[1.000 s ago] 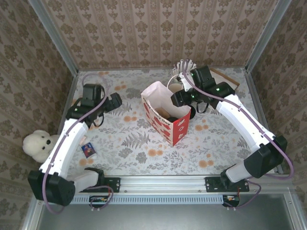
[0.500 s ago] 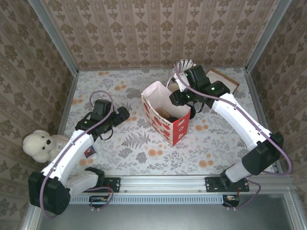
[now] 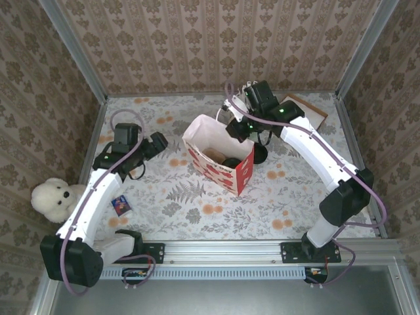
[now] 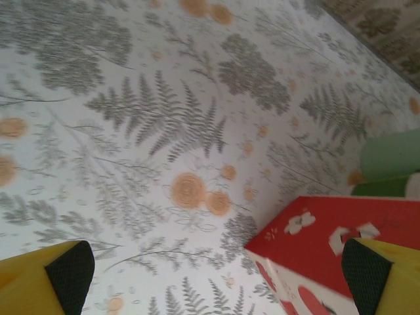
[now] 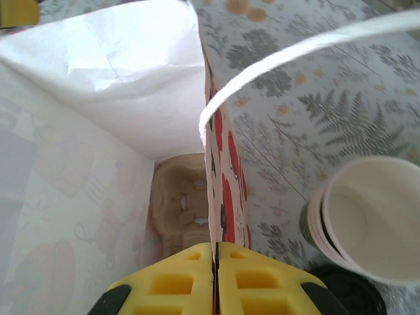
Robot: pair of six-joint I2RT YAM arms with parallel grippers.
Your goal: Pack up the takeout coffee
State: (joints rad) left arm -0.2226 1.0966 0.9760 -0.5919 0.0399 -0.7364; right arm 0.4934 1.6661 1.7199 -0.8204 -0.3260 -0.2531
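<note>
You are at the step of holding the bag open. Your right gripper (image 5: pixel 214 252) is fully closed on the top edge of one wall of the paper bag (image 3: pixel 226 172), with the paper pinched between its yellow fingers. The takeout coffee (image 3: pixel 260 155) is already in the bag, I think: its black lid shows inside, beside the brown carrier. Your left gripper (image 3: pixel 156 142) hangs wide open and holds nothing, well apart from the bag. Mind the white handle (image 5: pixel 295 52) arching over the mouth. Free table lies to the left of the bag, but the right side is crowded.
</note>
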